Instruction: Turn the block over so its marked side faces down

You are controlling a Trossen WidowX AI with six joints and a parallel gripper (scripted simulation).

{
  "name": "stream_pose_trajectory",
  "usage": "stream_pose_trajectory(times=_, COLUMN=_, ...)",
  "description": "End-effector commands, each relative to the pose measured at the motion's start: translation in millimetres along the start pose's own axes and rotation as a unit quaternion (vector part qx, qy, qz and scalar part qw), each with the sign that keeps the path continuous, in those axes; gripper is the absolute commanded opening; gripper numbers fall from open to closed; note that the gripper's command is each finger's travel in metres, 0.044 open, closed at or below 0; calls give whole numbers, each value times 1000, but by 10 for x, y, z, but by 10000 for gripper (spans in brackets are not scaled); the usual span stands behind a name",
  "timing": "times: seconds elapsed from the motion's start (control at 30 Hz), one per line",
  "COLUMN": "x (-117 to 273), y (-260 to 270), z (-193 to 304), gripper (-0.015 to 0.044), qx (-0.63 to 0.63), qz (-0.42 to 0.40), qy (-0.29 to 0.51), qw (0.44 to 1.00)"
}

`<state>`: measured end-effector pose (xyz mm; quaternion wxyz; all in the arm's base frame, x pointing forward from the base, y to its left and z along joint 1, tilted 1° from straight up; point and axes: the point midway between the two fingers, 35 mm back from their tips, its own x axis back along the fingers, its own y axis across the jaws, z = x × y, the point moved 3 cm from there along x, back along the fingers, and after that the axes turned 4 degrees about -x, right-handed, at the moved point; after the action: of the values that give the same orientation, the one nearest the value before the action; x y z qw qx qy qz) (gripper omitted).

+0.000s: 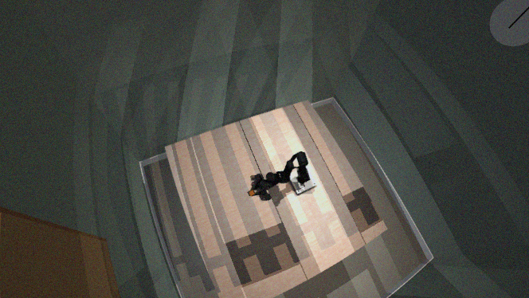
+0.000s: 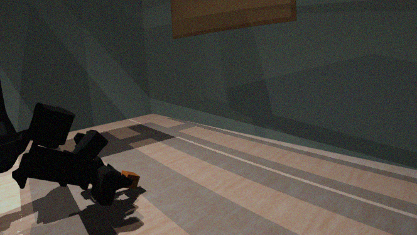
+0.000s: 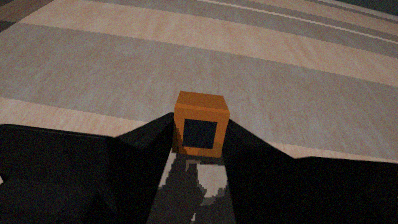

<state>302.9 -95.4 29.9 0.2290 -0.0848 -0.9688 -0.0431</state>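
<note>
The small orange block (image 1: 252, 193) (image 2: 134, 181) (image 3: 201, 112) is pinched between the fingertips of my black gripper (image 1: 255, 192) (image 2: 127, 181) (image 3: 201, 134). In the wrist view, a finger presses on its left and right sides. Its dark square mark (image 3: 200, 133) faces back toward the wrist camera and the palm. The gripper lies nearly level, pointing outward, so the mark faces mostly sideways. The block appears to be a little above the striped table (image 1: 223, 187) (image 2: 251, 201), with the arm's shadow below. Its underside is hidden.
The arm's pale base plate (image 1: 304, 187) stands on the table, right of the gripper in the top view. A raised grey rim (image 1: 382, 171) runs around the table area. A brown panel (image 1: 44, 259) (image 2: 235, 16) is beyond the table.
</note>
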Motion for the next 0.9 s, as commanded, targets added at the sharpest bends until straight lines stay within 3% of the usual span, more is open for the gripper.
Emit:
stream_pose_trajectory(times=0.0, x=-3, y=3, z=15, gripper=79, qx=-3, qz=-2, qy=2, qw=1000)
stream_pose_trajectory(times=0.47, x=-3, y=3, z=15, gripper=440, qx=-3, qz=-2, qy=2, qw=1000)
stream_pose_trajectory(times=0.87, x=-3, y=3, z=15, gripper=440, qx=-3, qz=-2, qy=2, qw=1000)
